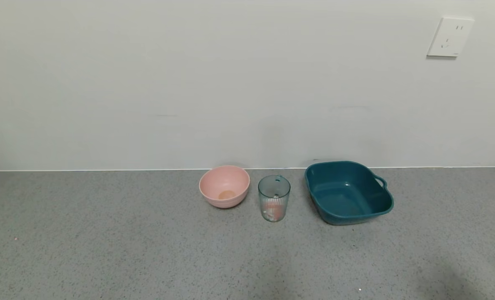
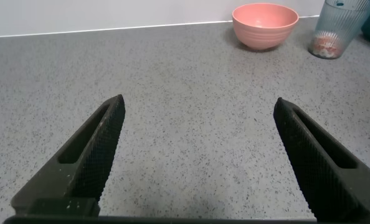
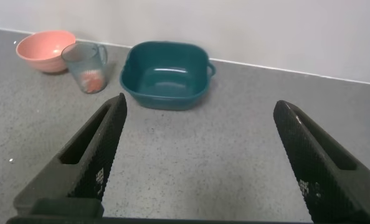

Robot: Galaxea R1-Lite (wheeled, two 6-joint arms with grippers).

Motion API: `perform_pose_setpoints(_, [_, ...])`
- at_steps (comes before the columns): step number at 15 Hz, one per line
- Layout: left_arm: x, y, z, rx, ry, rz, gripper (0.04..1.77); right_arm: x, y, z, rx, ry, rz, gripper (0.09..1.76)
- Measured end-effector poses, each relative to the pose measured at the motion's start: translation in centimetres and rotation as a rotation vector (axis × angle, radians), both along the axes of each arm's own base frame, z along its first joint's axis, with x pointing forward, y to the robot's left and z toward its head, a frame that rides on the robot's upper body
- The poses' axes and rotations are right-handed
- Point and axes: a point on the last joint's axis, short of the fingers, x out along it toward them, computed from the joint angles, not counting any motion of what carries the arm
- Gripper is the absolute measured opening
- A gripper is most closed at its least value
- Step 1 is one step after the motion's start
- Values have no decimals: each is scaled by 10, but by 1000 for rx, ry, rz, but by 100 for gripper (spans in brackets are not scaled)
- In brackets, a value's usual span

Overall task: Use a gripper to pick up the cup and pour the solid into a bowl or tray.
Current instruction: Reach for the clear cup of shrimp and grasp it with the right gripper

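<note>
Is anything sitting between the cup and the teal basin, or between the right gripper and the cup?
Nothing visible. The cup stands upright with bare counter between it and the teal basin. The pink bowl is on its far side. The right gripper, open, faces both across bare counter.

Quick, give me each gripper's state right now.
Left gripper: open, holding nothing, above bare counter.
Right gripper: open, holding nothing, short of the cup.

We see a round pink bowl (image 1: pixel 224 186) upright on the grey speckled table (image 1: pixel 106 250), well beyond the fingers, and a white wall socket (image 1: pixel 450 36) above.
</note>
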Motion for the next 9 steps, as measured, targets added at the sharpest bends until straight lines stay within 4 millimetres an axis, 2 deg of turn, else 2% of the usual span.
perform_pose_setpoints(4, [0,0,0,0,0,0,172,53,6,9,15,81,79,171])
perform_pose_setpoints(6, [0,0,0,0,0,0,172,78,14,6,33,115,125,171])
perform_pose_setpoints(9, [0,0,0,0,0,0,172,103,32,-3,26,177,156,171])
